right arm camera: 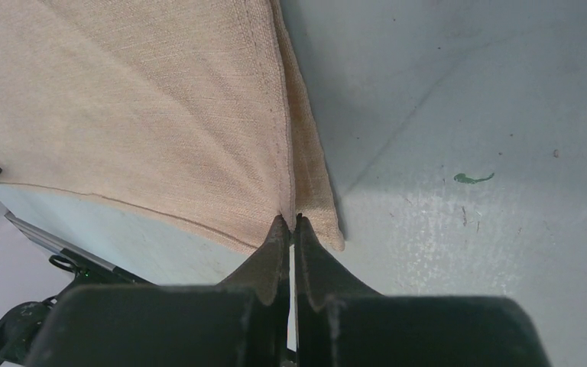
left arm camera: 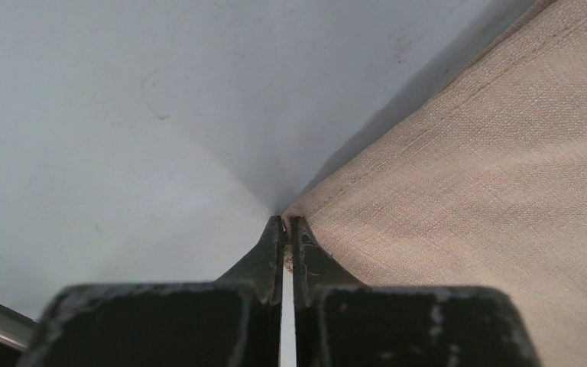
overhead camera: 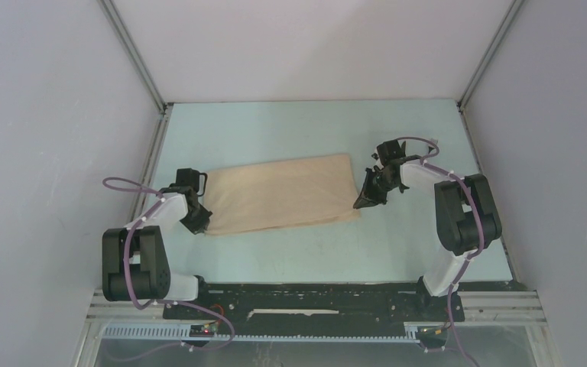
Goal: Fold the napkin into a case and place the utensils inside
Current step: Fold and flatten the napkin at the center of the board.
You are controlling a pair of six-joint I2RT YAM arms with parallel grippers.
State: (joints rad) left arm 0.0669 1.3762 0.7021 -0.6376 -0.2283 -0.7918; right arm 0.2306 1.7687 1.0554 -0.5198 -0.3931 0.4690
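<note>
L gripper (overhead camera: 203,226) pinching napkin (overhead camera: 283,193) corner, cloth running off to its R | R gripper (overhead camera: 361,203) pinching other near corner, cloth lying to its L | napkin lying flat, oblong, on table (overhead camera: 275,130) btwn both

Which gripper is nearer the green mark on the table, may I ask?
Right. The right gripper pinches the napkin corner beside the mark; the left gripper holds the opposite end.
</note>
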